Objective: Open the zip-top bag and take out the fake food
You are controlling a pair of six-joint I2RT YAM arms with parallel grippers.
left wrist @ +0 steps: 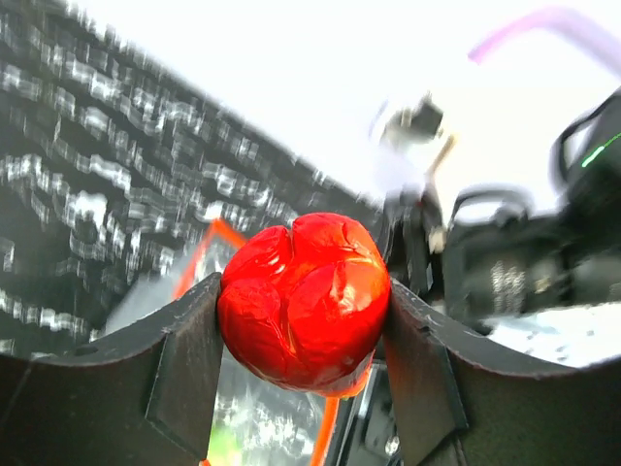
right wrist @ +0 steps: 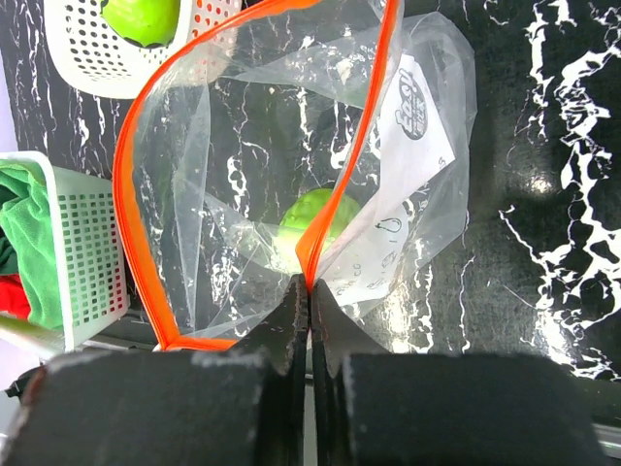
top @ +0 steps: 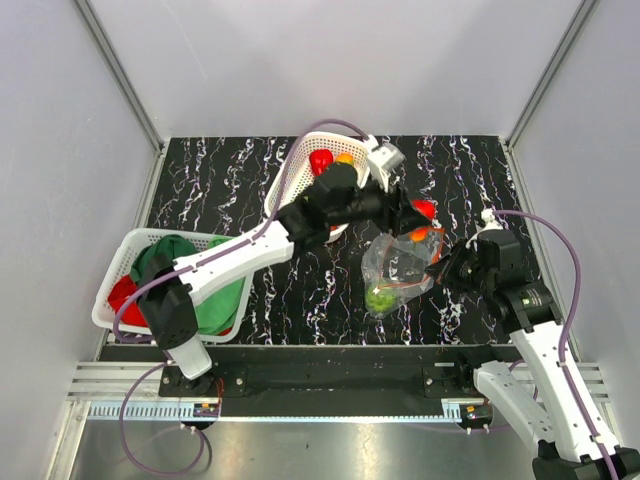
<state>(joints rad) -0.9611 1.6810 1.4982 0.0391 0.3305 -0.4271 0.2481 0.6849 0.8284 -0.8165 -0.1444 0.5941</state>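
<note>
The clear zip-top bag [top: 395, 268] lies open on the black marbled table, its orange zip strip [right wrist: 131, 209] spread wide. My right gripper [right wrist: 310, 291] is shut on the strip's near edge and holds the mouth open; it shows in the top view [top: 447, 262]. A green round piece [right wrist: 309, 218] still lies inside the bag [right wrist: 388, 146]. My left gripper [left wrist: 303, 335] is shut on a glossy red pepper [left wrist: 303, 296] just above the bag's mouth, seen in the top view [top: 420, 215].
A white mesh basket [top: 300, 165] behind the bag holds a red and an orange piece [top: 322, 160]. Another white basket [top: 120, 265] at the left holds green and red cloths [top: 180, 262]. Grey walls close in the table.
</note>
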